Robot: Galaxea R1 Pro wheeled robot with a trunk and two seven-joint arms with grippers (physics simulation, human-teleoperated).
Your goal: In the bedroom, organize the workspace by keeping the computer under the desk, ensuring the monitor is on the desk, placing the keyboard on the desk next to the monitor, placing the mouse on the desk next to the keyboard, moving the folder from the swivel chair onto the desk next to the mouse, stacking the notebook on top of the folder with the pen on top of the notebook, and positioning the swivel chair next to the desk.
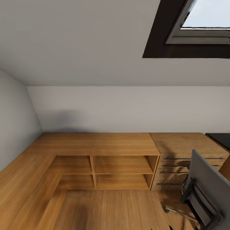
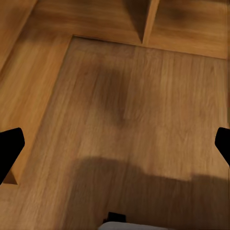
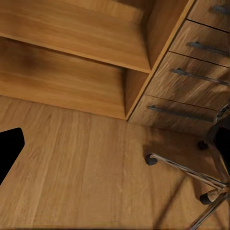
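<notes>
Chair stands near right gripper, beside wooden chest.

Our left gripper hangs with its dark fingertips spread wide apart. Of our right gripper we see two dark fingertips.

Soft, even daylight fills the attic room, with a skylight bright at 1 o'clock in the head view. A faint grey shadow smudges the white wall above the wooden shelving. Both wrist views are dimmer and warmer: a broad soft-edged shadow darkens the floor toward 6 o'clock, and thin shadows trail the chair legs. Renders look slightly soft throughout; no glare.
</notes>
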